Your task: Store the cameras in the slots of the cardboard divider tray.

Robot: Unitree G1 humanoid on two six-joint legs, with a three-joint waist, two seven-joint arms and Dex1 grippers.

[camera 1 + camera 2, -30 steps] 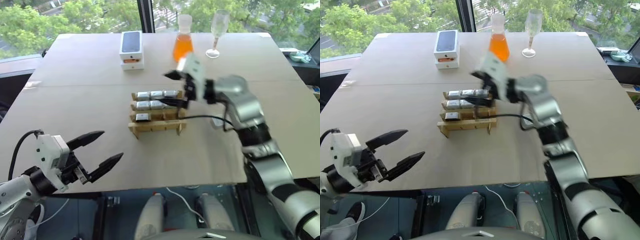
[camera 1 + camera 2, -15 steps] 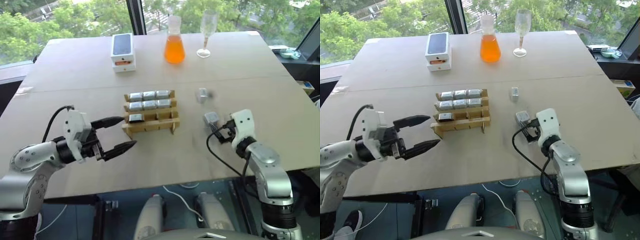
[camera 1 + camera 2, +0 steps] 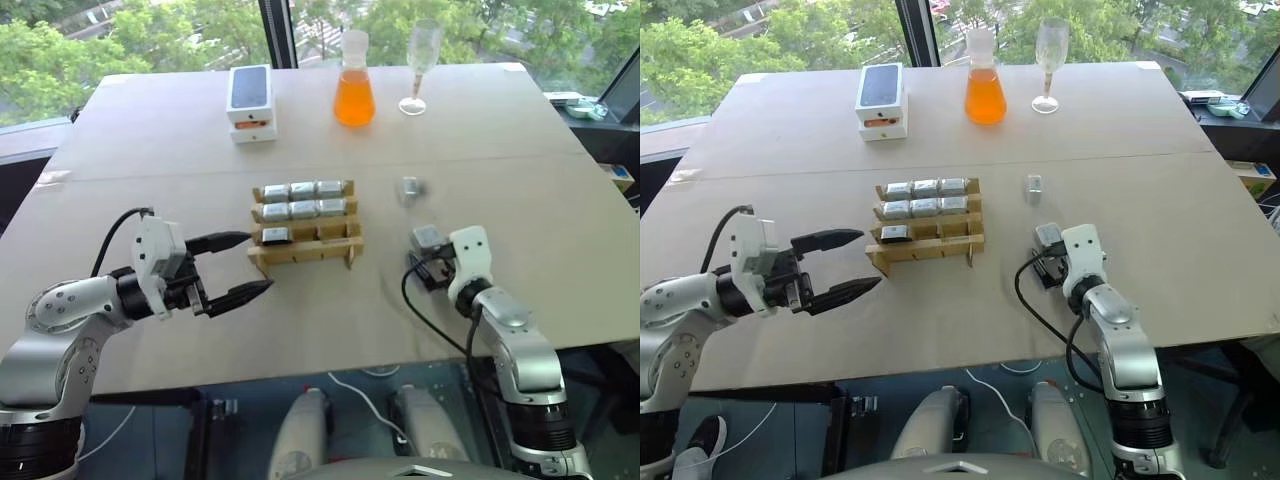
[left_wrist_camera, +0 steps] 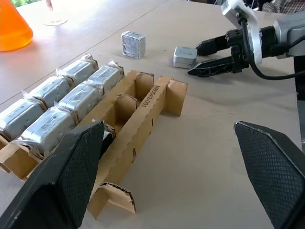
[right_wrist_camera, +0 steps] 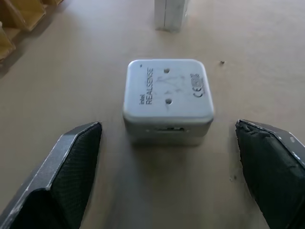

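The cardboard divider tray [image 3: 350,241] sits mid-table. Its two back rows each hold three cameras [image 3: 303,190], and one more [image 3: 276,235] fills the left slot of the third row. The other slots are bare. Two loose cameras lie to its right: one standing on edge [image 3: 408,188], one flat [image 3: 427,237]. My right gripper [image 5: 167,128] is open and low on the table, its fingertips [image 5: 76,167] flanking the near side of the flat camera [image 5: 167,95] without touching it. By the tray's front-left corner my left gripper [image 3: 258,262] stands open and empty.
At the far side of the table stand a white phone box [image 3: 251,100], an orange flask [image 3: 354,95] and a wine glass [image 3: 421,65]. A black cable [image 3: 430,315] loops beside my right forearm. The table's front edge [image 3: 330,368] runs just behind both arms.
My right gripper has left the tray and swung right and down to the flat loose camera. My left gripper came forward to the tray's front-left corner, then stayed still.
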